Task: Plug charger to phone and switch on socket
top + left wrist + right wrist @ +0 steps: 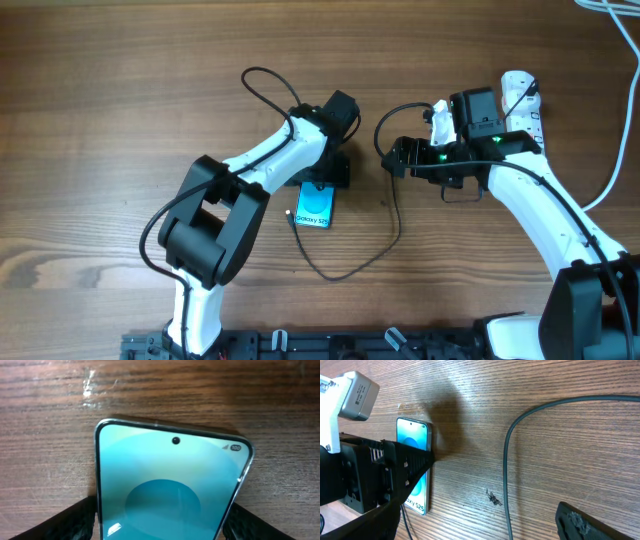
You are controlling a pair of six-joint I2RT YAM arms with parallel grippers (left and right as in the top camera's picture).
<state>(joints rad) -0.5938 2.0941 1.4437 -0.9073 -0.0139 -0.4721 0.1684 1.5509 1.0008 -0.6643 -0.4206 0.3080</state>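
The phone lies flat at the table's middle, cyan screen up. My left gripper is lowered over its top end. In the left wrist view the phone fills the space between the black fingers, which stand open close to its two long sides. The charger, a thin black cable, loops from the socket at the upper right down to a free tip beside the phone. My right gripper hangs wide open over the charger, which runs between its fingers.
A white cord runs off the right edge from the socket. The left arm's black body covers part of the phone in the right wrist view. Bare wooden table lies to the left and front.
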